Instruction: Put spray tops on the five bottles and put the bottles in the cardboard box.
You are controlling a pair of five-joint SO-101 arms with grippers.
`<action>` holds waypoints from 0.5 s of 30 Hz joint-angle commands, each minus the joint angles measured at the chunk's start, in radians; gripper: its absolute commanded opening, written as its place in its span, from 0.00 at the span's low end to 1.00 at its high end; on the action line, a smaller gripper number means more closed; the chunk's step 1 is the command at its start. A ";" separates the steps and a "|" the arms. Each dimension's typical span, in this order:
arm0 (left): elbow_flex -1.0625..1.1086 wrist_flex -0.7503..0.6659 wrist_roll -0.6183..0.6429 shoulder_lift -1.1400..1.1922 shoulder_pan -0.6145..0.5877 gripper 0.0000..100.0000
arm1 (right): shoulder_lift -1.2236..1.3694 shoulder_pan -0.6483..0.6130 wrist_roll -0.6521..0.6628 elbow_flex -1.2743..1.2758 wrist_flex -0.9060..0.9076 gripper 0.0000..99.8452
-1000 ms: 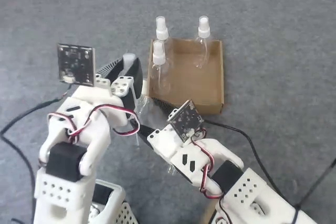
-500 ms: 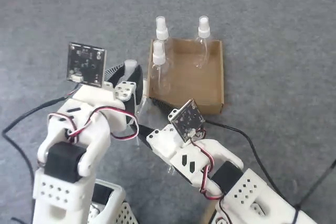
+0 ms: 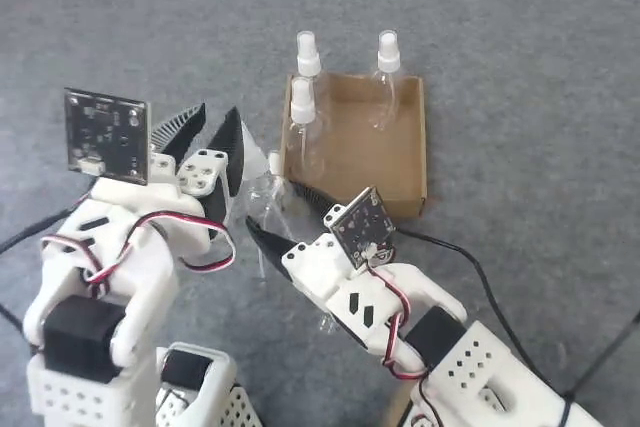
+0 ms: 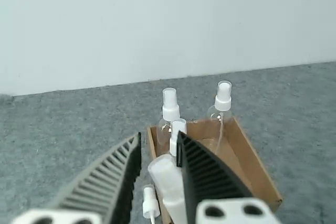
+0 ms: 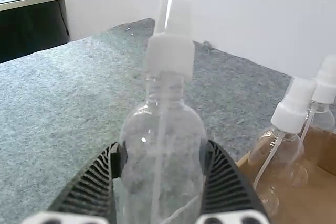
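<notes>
Here the right hand (image 5: 160, 163) clasps a spray-topped bottle (image 5: 163, 124), while the left hand (image 4: 157, 139) stands partly open.

Four bottles (image 3: 308, 55) (image 3: 388, 55) (image 3: 303, 122) (image 3: 265, 197) are in sight, all capped. There is one box (image 3: 425, 147) and one loose spray top (image 4: 149, 203) on the worktop (image 3: 520, 97). Two claws (image 3: 215, 112) (image 3: 270, 205) are above it.

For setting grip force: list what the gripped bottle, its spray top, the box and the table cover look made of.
Bottle: probably clear plastic, glossy; the dip tube shows through its wall.
Spray top: white opaque plastic, smooth, by its look.
Box: brown cardboard, matte.
Table cover: grey felt or carpet, judging by its fuzzy speckled surface.
</notes>
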 commanded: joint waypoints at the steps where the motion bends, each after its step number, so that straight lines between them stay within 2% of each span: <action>1: -0.008 -0.068 -0.011 0.002 -0.020 0.09 | -0.012 0.013 -0.011 -0.011 -0.030 0.01; 9: 0.059 -0.146 -0.025 0.101 -0.126 0.09 | -0.013 0.013 -0.011 -0.009 -0.030 0.01; 15: 0.054 -0.074 -0.075 0.147 -0.063 0.09 | -0.013 0.013 -0.011 -0.009 -0.030 0.01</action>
